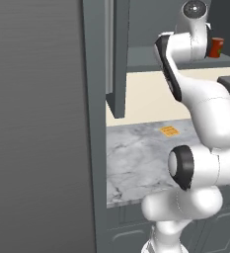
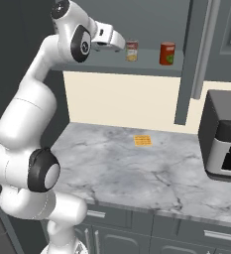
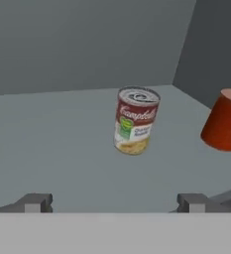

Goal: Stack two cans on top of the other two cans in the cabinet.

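Red-and-white labelled can (image 3: 135, 120) stands upright, metal top up, on shelf (image 3: 62, 149).

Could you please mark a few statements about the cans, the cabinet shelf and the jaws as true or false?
1. The labelled can stands upright on the cabinet shelf. True.
2. The gripper is shut on the labelled can. False: its jaws are open, short of the can.
3. The red-orange can is stacked on the labelled can. False: both stand apart on the shelf.
4. An orange patch lies on the marble counter. True.
5. The cabinet door is closed. False: it stands open.
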You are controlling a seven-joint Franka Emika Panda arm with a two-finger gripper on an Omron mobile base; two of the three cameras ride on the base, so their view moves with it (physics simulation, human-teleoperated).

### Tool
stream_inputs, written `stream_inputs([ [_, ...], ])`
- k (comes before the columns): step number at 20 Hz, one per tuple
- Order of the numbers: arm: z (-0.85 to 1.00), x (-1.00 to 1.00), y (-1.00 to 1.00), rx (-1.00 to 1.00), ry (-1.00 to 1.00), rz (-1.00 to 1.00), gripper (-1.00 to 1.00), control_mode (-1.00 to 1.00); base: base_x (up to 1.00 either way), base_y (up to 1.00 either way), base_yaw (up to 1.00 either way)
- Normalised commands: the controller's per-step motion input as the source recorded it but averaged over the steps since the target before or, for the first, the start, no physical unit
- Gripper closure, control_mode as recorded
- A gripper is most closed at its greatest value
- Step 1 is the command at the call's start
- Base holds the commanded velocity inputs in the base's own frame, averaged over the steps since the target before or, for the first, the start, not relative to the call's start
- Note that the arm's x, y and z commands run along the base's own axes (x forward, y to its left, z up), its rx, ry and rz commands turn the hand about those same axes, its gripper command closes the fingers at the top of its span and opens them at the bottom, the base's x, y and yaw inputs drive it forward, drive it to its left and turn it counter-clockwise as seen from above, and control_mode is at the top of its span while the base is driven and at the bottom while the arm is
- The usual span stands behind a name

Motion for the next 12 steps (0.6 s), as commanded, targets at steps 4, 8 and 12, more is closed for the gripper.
stream_inputs([
  [4,-0.01,0.05,-0.21,0.05,0.00,-0.15,-1.00,-1.00,0.00,0.00,0.00],
  [8,-0.14,0.11,-0.19,0.06,0.00,-0.13,-1.00,-1.00,0.00,0.00,0.00],
  [12,-0.26,0.16,-0.18,0.06,0.00,-0.09,-1.00,-1.00,0.00,0.00,0.00],
])
